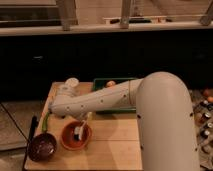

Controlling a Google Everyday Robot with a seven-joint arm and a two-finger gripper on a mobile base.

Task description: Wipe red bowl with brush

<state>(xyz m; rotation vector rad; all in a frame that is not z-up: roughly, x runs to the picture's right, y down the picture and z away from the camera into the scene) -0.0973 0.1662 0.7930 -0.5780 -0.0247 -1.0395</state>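
Observation:
The red bowl (75, 137) sits on the wooden table near its front left. The brush (82, 127) has a white handle and a dark head. It stands tilted, with the head down inside the bowl and the handle rising to the upper right. My gripper (87, 118) is at the end of the white arm that reaches in from the right. It sits just above the bowl's far rim, shut on the brush handle.
A darker brown bowl (42, 147) sits left of the red bowl. A thin green stick (46, 121) and a long black rod (29, 142) lie at the table's left edge. A green tray (102, 85) holding an orange item (111, 84) is behind the arm. A white round object (71, 82) is at the back left.

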